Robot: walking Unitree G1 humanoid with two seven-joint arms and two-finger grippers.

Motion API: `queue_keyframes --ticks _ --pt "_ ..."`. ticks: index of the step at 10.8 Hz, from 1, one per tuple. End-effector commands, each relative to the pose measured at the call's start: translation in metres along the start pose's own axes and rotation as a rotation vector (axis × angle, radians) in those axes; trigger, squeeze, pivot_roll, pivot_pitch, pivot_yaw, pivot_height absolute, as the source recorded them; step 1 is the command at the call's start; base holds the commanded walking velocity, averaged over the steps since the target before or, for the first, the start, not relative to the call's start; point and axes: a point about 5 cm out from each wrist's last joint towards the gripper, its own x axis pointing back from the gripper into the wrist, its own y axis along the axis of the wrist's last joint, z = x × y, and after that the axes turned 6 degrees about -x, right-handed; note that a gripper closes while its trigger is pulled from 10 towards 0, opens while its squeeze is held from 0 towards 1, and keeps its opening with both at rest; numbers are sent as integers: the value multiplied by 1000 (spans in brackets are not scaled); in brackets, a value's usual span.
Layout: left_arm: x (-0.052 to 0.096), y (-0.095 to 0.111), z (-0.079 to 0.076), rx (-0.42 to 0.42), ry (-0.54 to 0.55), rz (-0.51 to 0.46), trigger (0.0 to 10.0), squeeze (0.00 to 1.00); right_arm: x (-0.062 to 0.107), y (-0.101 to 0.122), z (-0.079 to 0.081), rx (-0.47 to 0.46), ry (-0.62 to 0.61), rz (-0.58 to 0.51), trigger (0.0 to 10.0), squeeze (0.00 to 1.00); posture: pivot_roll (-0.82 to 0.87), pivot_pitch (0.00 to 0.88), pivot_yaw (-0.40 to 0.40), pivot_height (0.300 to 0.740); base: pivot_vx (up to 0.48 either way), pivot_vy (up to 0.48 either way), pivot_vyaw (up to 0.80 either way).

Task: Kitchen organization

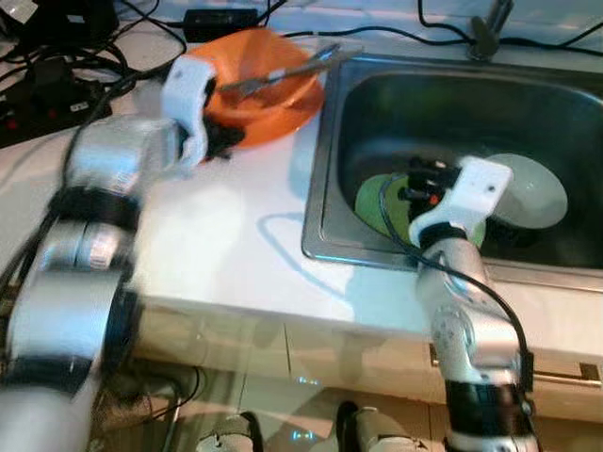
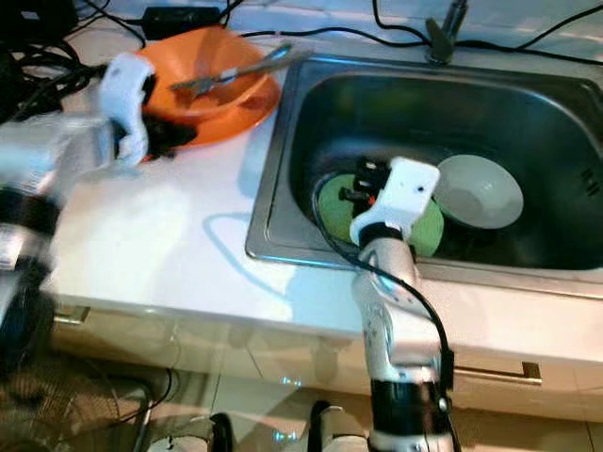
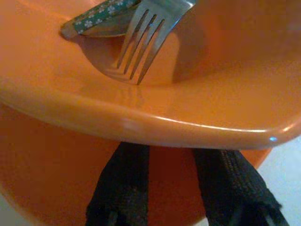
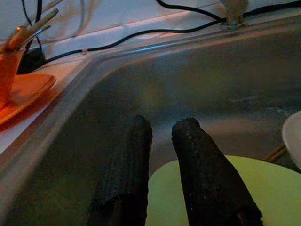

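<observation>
**Dishes split between counter and sink, both arms at work**

The tidying looks only partly done. On the white counter [image 1: 217, 235], left of the sink, an orange bowl [image 1: 273, 85] sits on an orange plate [image 3: 56, 183], with a fork [image 1: 283, 73] and a utensil with a green flowered handle [image 3: 99, 14] lying in the bowl. In the steel sink [image 1: 377, 104] a green plate [image 2: 429, 226] lies flat on the bottom, and a pale bowl [image 2: 480, 193] rests just to its right, overlapping its edge. Black cables [image 1: 57, 66] and a power adapter [image 1: 221, 17] run along the far side of the counter. As a judgement, everything here is yet to be sorted: the sink dishes are not lifted out and the orange stack has not been put away.

The left gripper [image 1: 221, 141] is at the near-left rim of the orange stack. In the left wrist view its two black fingers [image 3: 122, 188] reach under the bowl's rim, over the plate, set a narrow gap apart; whether they pinch anything cannot be told.

The right gripper [image 1: 415, 184] reaches down into the sink, over the left part of the green plate. In the right wrist view its fingers [image 4: 127, 165] stand narrowly apart with nothing between them, their tips above the plate's far edge; whether they touch the plate is unclear.
</observation>
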Motion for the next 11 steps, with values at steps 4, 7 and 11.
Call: queue_keyframes --ticks 4,7,11 --pt "36 -33 -25 14 -100 78 10000 0 -8 -12 -6 1 1 53 10000 0 38 155 -46 740 0 0 0" --pt "76 -41 -50 -46 -185 58 10000 0 -22 -9 -2 13 40 44 10000 0 47 139 -86 740 0 0 0" --pt "110 -51 -44 -85 -127 97 10000 0 -31 -6 -3 28 63 33 10000 0 51 113 -117 740 0 0 0"
